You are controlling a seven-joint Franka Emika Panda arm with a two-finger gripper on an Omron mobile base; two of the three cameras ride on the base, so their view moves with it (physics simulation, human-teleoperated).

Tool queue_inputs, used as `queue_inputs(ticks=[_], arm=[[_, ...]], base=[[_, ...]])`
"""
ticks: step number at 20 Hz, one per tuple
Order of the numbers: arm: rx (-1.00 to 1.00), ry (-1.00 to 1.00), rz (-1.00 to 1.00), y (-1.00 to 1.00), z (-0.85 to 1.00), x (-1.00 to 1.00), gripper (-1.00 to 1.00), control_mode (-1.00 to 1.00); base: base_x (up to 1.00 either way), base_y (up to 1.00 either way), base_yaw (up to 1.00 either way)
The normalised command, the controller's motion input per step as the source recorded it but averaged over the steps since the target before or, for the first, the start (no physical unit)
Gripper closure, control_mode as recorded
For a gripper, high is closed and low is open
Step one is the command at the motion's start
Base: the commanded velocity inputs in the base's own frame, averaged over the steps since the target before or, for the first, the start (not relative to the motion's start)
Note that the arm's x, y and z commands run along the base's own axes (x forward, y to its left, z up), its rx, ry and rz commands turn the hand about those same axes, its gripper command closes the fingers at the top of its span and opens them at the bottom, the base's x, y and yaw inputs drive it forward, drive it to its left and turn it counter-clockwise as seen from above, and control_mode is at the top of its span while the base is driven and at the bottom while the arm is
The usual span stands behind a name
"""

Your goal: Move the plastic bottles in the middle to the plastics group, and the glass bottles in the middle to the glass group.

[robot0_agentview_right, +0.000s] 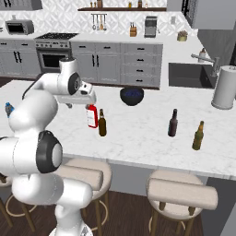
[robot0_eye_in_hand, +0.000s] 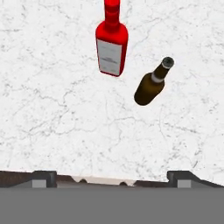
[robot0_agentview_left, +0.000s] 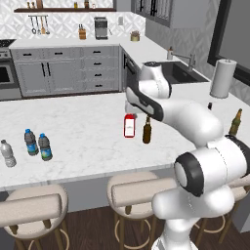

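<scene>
Red bottle (robot0_eye_in_hand: 111,46) and brown bottle (robot0_eye_in_hand: 152,84) stand close — gripper (robot0_eye_in_hand: 111,178) above, jaws wide, empty.

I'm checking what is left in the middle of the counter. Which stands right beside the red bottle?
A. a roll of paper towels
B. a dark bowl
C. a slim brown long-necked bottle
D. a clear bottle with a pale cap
C: the slim brown bottle stands upright close beside the red bottle, apart from it, on the white marble counter.
</scene>
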Motion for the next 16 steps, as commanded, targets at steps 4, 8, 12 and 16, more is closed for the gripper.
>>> queue_inputs(ticks=[4, 8, 12, 16], arm=[[-0.01, 0.0, 0.06, -0.49, 0.0, 0.27, -1.0, -1.0], [0.0, 0.01, 0.09, -0.59, -0.01, 0.21, -1.0, -1.0], [0.0, 0.03, 0.12, -0.34, -0.21, 0.32, -1.0, -1.0], [0.0, 0.0, 0.12, -0.12, -0.38, 0.4, -1.0, -1.0]], base=[[0.0, 0.0, 0.0], [0.0, 0.0, 0.0], [0.0, 0.0, 0.0], [0.0, 0.0, 0.0]])
